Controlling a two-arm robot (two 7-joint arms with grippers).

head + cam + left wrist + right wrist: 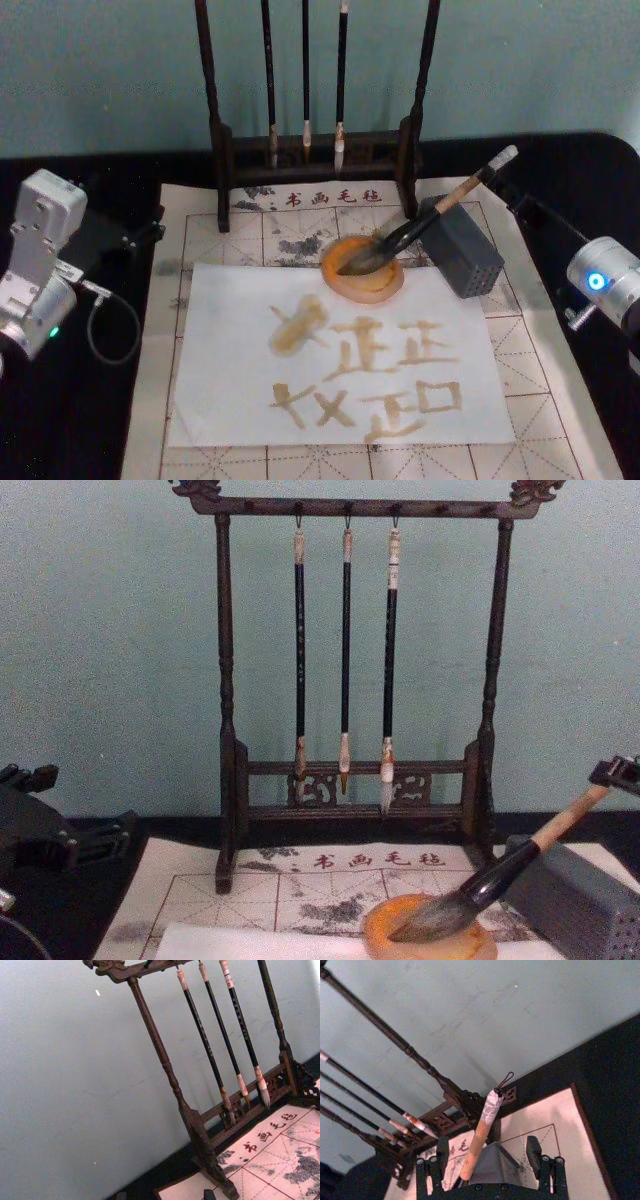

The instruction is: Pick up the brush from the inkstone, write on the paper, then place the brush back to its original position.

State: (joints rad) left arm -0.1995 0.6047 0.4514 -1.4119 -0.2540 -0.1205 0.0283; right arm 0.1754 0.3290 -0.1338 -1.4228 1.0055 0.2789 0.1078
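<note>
Wooden brush (481,1127) handle right ahead of wide-open, empty R gripper (488,1142), axis slanting fwd-down to inkstone (365,293); L arm (40,260) farther off, parked.

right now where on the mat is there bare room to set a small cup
Free: the mat strip left of the paper, and the strip right of the paper, in front of the block. Crowded: behind the paper, where inkstone, brush, block and rack cluster, right claw open at the brush's end. Left arm parked off the mat.
</note>
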